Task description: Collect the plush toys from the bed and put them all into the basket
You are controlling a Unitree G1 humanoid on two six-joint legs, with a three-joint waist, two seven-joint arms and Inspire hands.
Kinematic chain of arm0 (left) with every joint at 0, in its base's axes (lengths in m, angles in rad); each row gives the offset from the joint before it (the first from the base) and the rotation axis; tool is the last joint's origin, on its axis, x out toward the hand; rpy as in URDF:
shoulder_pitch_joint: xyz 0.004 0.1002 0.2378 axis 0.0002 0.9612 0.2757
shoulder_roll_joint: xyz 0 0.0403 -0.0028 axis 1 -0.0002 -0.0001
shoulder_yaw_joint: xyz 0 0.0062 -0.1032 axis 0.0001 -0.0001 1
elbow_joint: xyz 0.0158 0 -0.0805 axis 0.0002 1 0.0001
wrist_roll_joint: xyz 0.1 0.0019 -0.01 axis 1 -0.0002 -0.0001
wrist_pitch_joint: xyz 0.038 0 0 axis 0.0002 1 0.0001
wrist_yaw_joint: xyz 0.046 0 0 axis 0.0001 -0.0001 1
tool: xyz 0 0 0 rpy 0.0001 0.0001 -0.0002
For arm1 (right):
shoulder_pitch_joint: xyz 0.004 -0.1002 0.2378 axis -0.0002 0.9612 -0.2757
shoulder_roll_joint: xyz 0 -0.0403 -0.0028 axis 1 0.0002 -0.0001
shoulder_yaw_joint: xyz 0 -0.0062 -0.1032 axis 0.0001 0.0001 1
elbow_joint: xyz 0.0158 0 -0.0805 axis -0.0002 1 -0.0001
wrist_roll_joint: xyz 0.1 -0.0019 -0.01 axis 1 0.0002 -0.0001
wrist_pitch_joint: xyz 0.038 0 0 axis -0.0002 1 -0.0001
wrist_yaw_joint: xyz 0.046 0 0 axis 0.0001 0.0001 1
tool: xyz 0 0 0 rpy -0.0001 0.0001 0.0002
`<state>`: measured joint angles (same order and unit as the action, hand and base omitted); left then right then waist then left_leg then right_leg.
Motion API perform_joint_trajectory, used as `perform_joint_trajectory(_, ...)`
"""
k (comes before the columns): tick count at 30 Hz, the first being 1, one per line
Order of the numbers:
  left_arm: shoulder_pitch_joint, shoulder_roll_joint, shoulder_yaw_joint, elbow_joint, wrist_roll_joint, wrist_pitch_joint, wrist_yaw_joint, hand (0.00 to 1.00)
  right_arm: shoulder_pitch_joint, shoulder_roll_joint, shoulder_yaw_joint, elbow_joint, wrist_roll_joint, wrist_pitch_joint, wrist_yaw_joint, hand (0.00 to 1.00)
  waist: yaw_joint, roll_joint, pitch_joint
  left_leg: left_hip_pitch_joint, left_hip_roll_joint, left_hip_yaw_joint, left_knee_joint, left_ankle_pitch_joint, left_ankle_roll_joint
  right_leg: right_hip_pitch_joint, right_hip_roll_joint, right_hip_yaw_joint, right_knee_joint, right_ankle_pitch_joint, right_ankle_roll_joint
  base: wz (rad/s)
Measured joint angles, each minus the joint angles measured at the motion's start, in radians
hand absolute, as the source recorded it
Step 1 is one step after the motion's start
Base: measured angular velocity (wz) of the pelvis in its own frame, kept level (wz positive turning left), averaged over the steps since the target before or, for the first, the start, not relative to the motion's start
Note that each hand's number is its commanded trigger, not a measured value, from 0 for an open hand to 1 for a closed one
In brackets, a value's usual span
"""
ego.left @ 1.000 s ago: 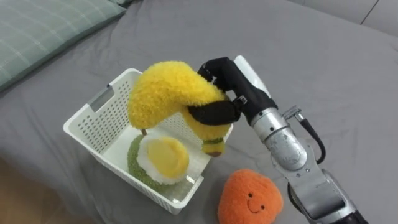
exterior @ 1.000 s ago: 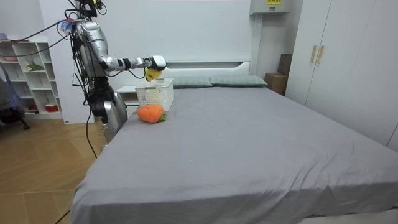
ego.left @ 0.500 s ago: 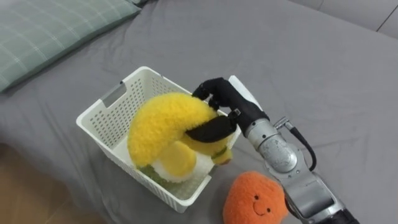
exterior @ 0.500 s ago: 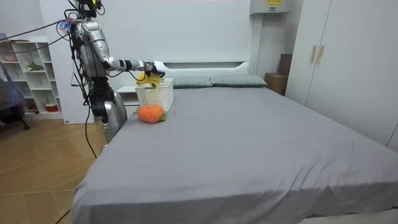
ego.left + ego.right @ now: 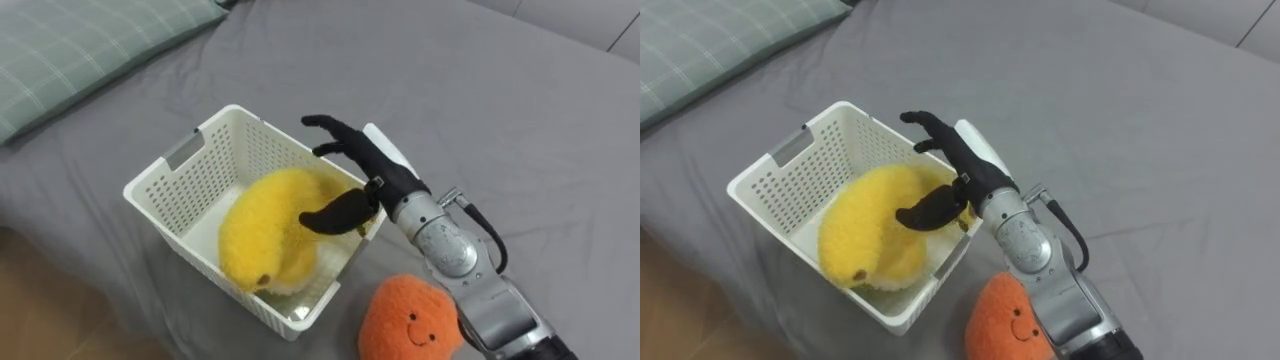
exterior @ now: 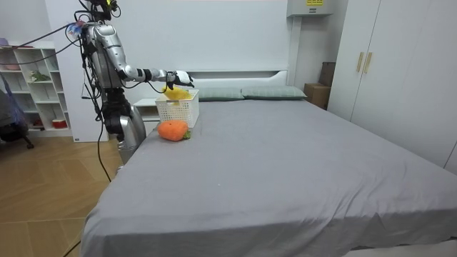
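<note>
A yellow plush banana (image 5: 270, 230) (image 5: 875, 235) lies inside the white slotted basket (image 5: 175, 175) (image 5: 770, 175) on the grey bed. My right hand (image 5: 362, 172) (image 5: 958, 160) hovers over the basket's right rim, fingers spread and open, thumb just above the banana, holding nothing. An orange plush with a smiling face (image 5: 410, 320) (image 5: 1010, 325) sits on the bed beside the basket, under my right forearm. In the room view I stand at the bed's head corner, with my right hand (image 6: 178, 77) reaching over the basket (image 6: 178, 111) and the orange plush (image 6: 172, 130) in front of it.
A green checked pillow (image 5: 80, 50) lies at the upper left. The bed's edge and the wooden floor (image 5: 20, 290) run along the lower left. Grey bedsheet (image 5: 500, 120) stretches to the right. A white shelf unit (image 6: 32, 89) stands behind me.
My right hand lowered the yellow banana into the basket and opened, letting it go. The banana now rests on the toy that lay in the basket.
</note>
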<state>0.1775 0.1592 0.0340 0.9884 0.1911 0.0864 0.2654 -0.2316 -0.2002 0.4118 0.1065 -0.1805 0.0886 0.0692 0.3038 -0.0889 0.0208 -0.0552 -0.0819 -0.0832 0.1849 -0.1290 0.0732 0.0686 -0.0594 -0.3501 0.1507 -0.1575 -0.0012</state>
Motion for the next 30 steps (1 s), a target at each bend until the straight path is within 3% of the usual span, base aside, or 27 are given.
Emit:
perform_joint_trajectory(13, -0.005, -0.004, 0.008, 0.009, 0.018, 0.003, -0.031, 0.00, 0.000, -0.010, -0.018, 0.002, 0.001, 0.000, -0.001, 0.00, -0.015, 0.003, 0.0000, -0.002, 0.000, 0.000, 0.004, -0.001, 0.001, 0.000, 0.000, 0.004, 0.000, 0.000, 0.001, 0.00)
perform_joint_trajectory(19, 0.015, -0.026, 0.046, 0.010, 0.021, 0.003, -0.029, 0.00, 0.009, -0.040, -0.057, 0.002, 0.001, -0.001, -0.037, 0.00, -0.028, 0.006, -0.0082, 0.016, 0.003, 0.021, -0.003, 0.000, 0.001, 0.003, 0.001, 0.028, 0.000, 0.001, 0.002, -0.10)
perform_joint_trajectory(25, 0.014, -0.028, 0.049, 0.004, 0.022, 0.003, -0.009, 0.00, 0.059, -0.042, -0.162, 0.002, 0.049, -0.006, -0.107, 0.00, -0.059, 0.011, -0.0105, 0.017, 0.004, 0.027, -0.003, 0.000, 0.002, 0.002, 0.001, 0.033, 0.001, 0.001, 0.002, -0.02)
perform_joint_trajectory(30, 0.016, -0.028, 0.049, 0.004, 0.019, -0.001, 0.007, 0.00, 0.095, -0.042, -0.188, 0.055, 0.066, -0.015, -0.145, 0.00, -0.086, 0.016, -0.0111, 0.049, 0.017, 0.078, -0.018, -0.001, 0.003, 0.007, 0.005, 0.074, 0.005, 0.002, 0.002, -0.24)
